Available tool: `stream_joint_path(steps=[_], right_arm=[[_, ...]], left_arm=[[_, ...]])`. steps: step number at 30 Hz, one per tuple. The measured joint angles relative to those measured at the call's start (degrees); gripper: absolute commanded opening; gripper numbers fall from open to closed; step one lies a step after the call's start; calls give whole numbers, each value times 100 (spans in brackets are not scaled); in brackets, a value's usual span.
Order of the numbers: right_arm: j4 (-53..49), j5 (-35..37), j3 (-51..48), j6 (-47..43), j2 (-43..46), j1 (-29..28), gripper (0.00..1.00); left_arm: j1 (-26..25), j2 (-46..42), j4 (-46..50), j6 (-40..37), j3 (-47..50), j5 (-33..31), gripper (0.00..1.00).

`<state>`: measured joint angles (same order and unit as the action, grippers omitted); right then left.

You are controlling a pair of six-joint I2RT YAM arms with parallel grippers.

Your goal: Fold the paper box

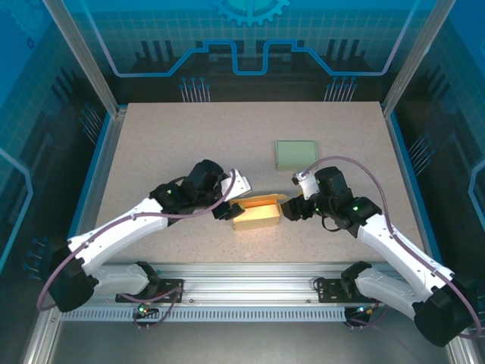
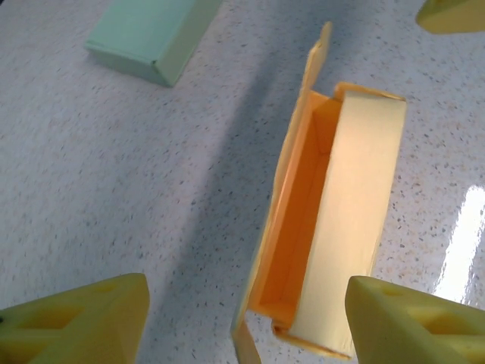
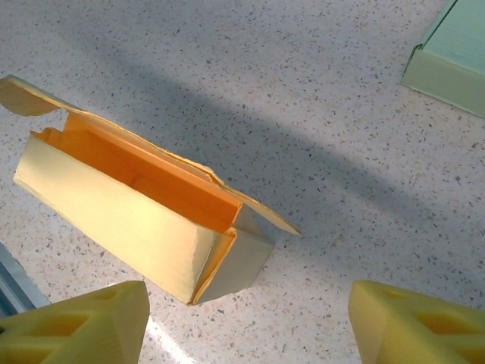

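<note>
Your tabletop (image 1: 189,144) carries the yellow paper box (image 1: 258,217) near its front middle, lying lengthwise between the two arms so that each arm faces one end of it. The box top is open and the lid flap juts from one long side (the end tabs look untucked, so I judge the folding is unfinished). The green box (image 1: 295,154) sits well apart behind it, out of the work. The left pincer (image 2: 246,303) and the right pincer (image 3: 248,303) each hover at their own end with fingers apart, likely placed to press the flaps in.

Yellow paper box (image 1: 256,215), pale green box (image 1: 296,154), speckled grey table (image 1: 189,136)
</note>
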<state>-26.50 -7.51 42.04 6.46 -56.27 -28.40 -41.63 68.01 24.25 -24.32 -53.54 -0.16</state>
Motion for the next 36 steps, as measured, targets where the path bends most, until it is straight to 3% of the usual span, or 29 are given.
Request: stream_joint_path(steps=[11,31,36], right_arm=[[59,144,431,-358,-721,-168,71],[98,304,922,-704,-1488,-387,70],[98,299,942,-758,-1633,-387,64]], left_arm=[[26,-605,-280,1508,848,-448,78],[-50,240,-1182,2273,1008,-308,83],[-129,472,-1235,2293,1023,-389,81]])
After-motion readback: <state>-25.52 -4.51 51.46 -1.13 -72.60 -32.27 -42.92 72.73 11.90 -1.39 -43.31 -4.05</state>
